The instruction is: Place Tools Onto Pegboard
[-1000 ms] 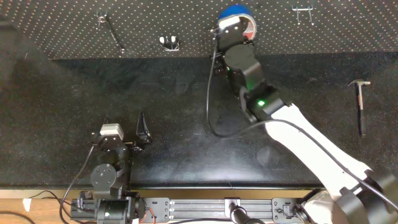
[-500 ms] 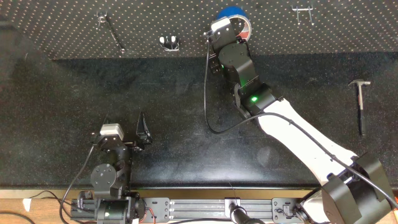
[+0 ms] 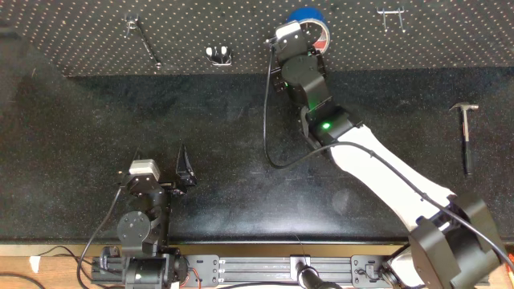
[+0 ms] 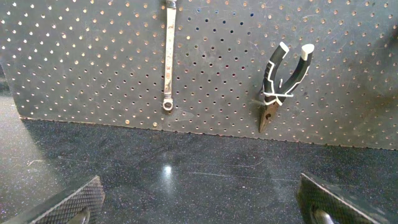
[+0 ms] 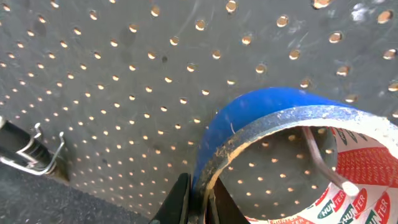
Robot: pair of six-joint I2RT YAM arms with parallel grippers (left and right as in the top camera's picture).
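Pegboard (image 3: 80,32) spans the 12 o'clock edge of the top view, with black tabletop (image 3: 201,136) below it. Right arm (image 3: 377,172) stretches from 5 o'clock up to the board at 12. Left arm (image 3: 140,217) sits folded at 7 o'clock, facing the board. Its left gripper (image 4: 199,208) has its 2 fingers spread wide and holds nothing. Blue tape roll (image 5: 273,118) is up against the board at 12 o'clock. The right gripper (image 5: 198,198) pinches the roll's wall. A metal peg (image 5: 323,165) passes through the core, so the roll looks threaded on, though whether its weight rests on the peg can't be told. Hammer (image 3: 464,136) lies flat on the table at 3 o'clock, well apart from both arms, not yet hung. Wrench (image 3: 144,40) hangs at 11 o'clock, pliers (image 4: 280,81) on the board near it toward 12. Double hook (image 3: 391,16) sits at 1 o'clock. Risks, as judged: letting go before the core settles on the peg could let the roll slide off the tip and drop to the table. A finger catching the rim on the way back could drag the roll off. Pressing too hard could bend the peg.
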